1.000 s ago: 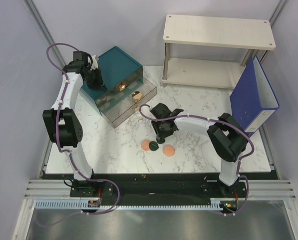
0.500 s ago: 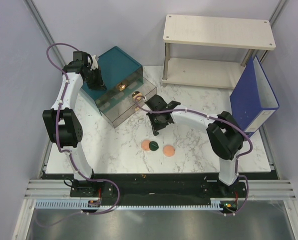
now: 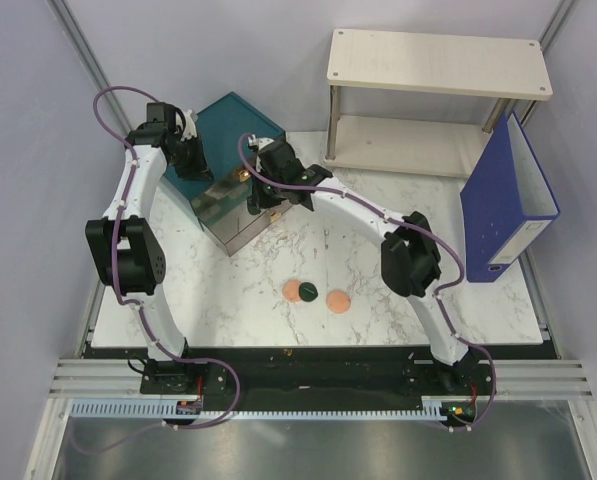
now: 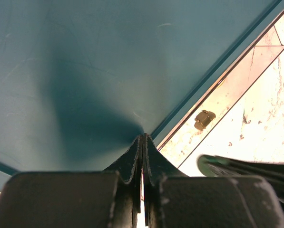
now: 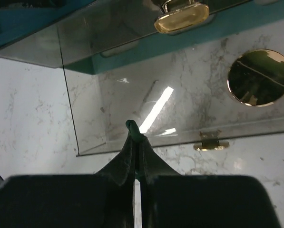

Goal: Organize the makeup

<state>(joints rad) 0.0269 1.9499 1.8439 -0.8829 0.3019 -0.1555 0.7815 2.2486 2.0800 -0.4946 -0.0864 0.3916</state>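
Observation:
My right gripper [image 3: 259, 192] is shut on a dark green compact, held on edge; its green rim [image 5: 131, 126] sticks out past the fingertips. It hangs over the open clear drawer [image 5: 89, 118] of the teal drawer box [image 3: 233, 125]. A gold-lidded jar [image 5: 259, 77] lies in that drawer. Two peach-pink discs [image 3: 294, 291] [image 3: 338, 301] and a second dark green compact [image 3: 308, 293] lie on the marble table. My left gripper [image 3: 193, 160] is shut and empty, its tips [image 4: 142, 138] on the box's teal top. The tubes are out of view.
A wooden two-level shelf [image 3: 438, 62] stands at the back right. A big blue binder [image 3: 503, 200] stands at the right edge. Gold drawer handles [image 5: 181, 19] [image 5: 209, 142] show on the drawer fronts. Bare marble table [image 3: 378, 270] lies in the middle.
My right gripper has moved from the table's middle up and left to over the open drawer, carrying the dark green compact. The left arm has not moved.

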